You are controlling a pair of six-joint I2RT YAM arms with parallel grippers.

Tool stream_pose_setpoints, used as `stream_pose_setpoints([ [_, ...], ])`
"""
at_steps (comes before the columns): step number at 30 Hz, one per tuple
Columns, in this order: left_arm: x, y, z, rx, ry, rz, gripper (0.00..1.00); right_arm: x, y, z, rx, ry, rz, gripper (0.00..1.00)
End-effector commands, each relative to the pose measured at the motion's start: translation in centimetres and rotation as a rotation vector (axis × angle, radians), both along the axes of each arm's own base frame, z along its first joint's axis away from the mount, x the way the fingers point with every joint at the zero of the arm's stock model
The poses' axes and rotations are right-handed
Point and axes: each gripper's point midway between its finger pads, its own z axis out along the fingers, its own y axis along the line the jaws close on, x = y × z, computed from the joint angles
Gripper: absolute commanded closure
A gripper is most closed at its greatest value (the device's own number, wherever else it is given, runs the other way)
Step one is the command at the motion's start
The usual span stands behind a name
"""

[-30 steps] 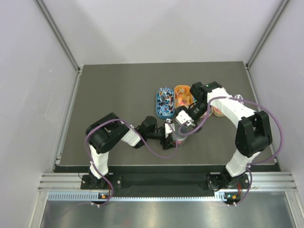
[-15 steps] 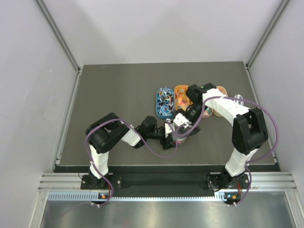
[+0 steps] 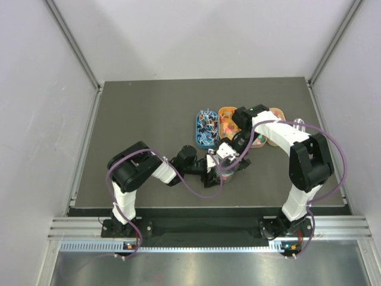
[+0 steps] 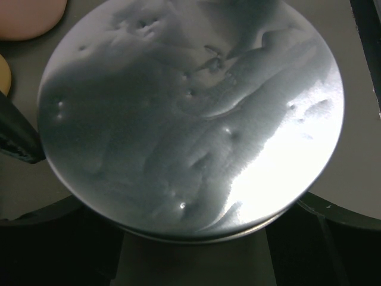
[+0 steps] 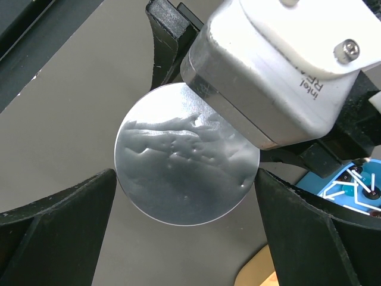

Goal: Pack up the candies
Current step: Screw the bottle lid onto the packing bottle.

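Steadying the jar point(image 3: 225, 173) so its lid point(image 5: 178, 158) can apparently be worked, the left hand point(image 3: 212, 167) clamps it; the right hand point(image 5: 184, 179) straddles the lid, spread wide and empty. Candies point(image 3: 206, 126) lie in trays point(image 3: 197, 131) just beyond it.

**Two arms, white and black, side by side**

We list a left arm point(image 3: 126, 196) and a right arm point(image 3: 280, 132), each built of white link shells alternating with bulky black joint housings and standing on a black base point(image 3: 115, 227). A purple cable point(image 3: 109, 179) runs in a loose loop outside each arm. The jaws are matte black, showing broad and wedge-shaped in the right wrist view. That view also shows a brushed silver camera housing point(image 5: 262, 65) with rounded corners, one small screw point(image 5: 348, 47) and fine dark lettering reading "intel" point(image 5: 309, 89).
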Motion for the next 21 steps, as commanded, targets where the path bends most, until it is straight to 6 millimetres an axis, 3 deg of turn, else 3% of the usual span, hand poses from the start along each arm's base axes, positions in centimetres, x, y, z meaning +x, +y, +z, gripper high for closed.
stream_pose_setpoints([
  [1, -0.2, 1.2, -2.5, 0.076, 0.071, 0.025, 0.77, -3.0, -0.4, 2.5, 0.047, 0.029, 0.090, 0.01],
  [12, -0.3, 1.3, -2.6, 0.079, 0.071, 0.026, 0.77, -2.6, 0.4, 2.7, 0.052, 0.025, 0.099, 0.05],
  [21, -0.1, 1.3, -2.7, 0.079, 0.075, 0.025, 0.77, -2.5, 0.6, 2.6, 0.041, 0.034, 0.094, 0.33],
])
